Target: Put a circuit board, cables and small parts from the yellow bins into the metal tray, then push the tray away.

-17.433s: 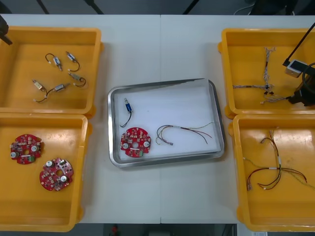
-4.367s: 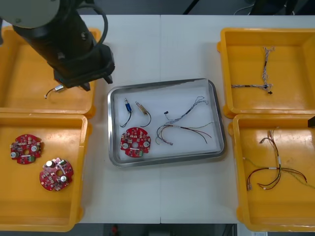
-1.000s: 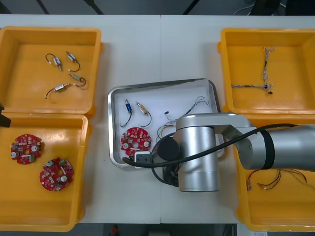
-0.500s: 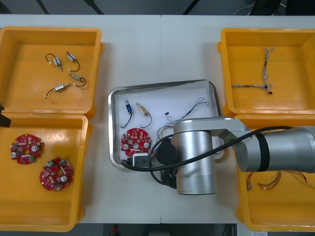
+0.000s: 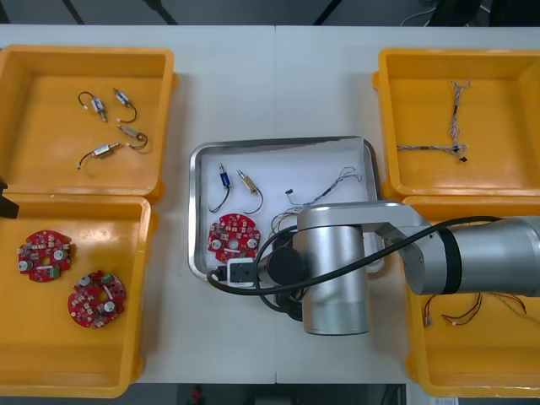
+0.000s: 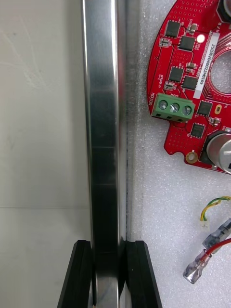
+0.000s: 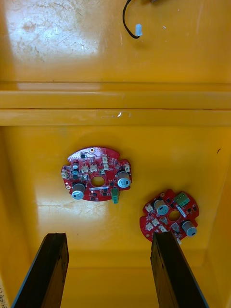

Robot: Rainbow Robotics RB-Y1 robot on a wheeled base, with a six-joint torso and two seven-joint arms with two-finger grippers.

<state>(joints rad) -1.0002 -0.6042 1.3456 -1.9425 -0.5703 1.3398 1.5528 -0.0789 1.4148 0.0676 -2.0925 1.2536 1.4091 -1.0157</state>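
As your right claw (image 6: 109, 251) clamps the filled metal tray's (image 5: 278, 142) near rim, only pushing is left; left claw (image 7: 109, 238) hangs open left of it.

The table (image 5: 275, 101) is pale, nearly white, and evenly lit. A thin seam (image 5: 275, 84) runs straight across the tabletop from its far edge to its near edge, about midway along. Beyond the far edge lies dark floor (image 5: 253, 10), crossed by slanting dark bars (image 5: 160, 10). A light cord (image 5: 416, 15) curls there, towards the far right corner. Past the near edge a dark strip (image 5: 337, 395) shows. Close up, the tabletop bears faint scuffs.
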